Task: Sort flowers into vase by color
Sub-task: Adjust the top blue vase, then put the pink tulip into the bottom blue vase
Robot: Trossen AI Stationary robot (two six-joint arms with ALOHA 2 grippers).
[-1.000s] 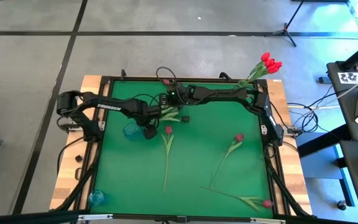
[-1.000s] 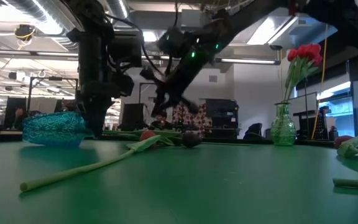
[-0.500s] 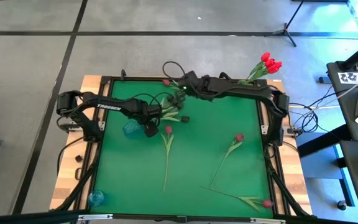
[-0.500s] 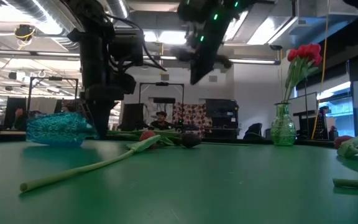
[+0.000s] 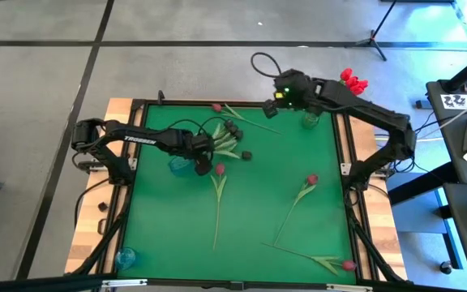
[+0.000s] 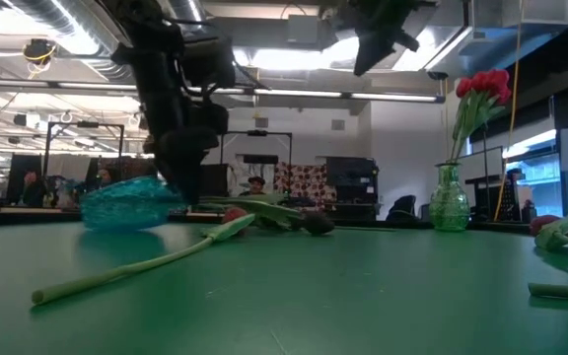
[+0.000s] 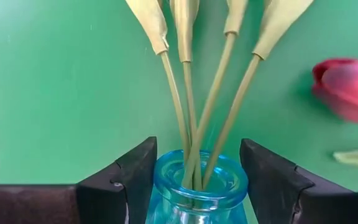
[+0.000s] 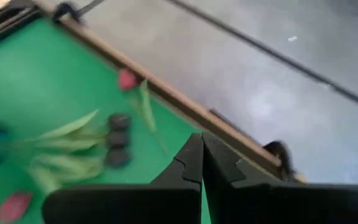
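Observation:
A blue glass vase (image 5: 177, 165) is tipped over at the table's left, its mouth toward the right. Several stems (image 7: 213, 106) run out of it; their leaves and dark heads (image 5: 236, 134) rest on the green mat. My left gripper (image 7: 194, 163) is shut on the vase. My right gripper (image 5: 276, 100) hangs high over the far edge, shut, with nothing visible between its fingers (image 8: 199, 140). A red-headed flower (image 5: 216, 106) lies by the far edge. At the far right corner, a green glass vase (image 6: 449, 205) holds red tulips (image 6: 483, 87). My left gripper has the blue vase's neck, just below the rim (image 7: 199, 180), between its two fingers, one on each side. The fingers come steeply from above, across the neck. The vase is tilted, its stems reaching away over the mat.
Loose red-headed flowers lie on the mat: one (image 5: 218, 199) beside the blue vase, one (image 5: 302, 193) at the right, one (image 5: 323, 261) near the front right corner. A small blue vase (image 5: 126, 258) stands at the near left corner. The mat's middle is bare.
My right gripper has risen from beside the blue vase and swung up toward the far right corner, turning as it went. The blue vase has shifted a little toward the table's right with my left gripper, which has tipped.

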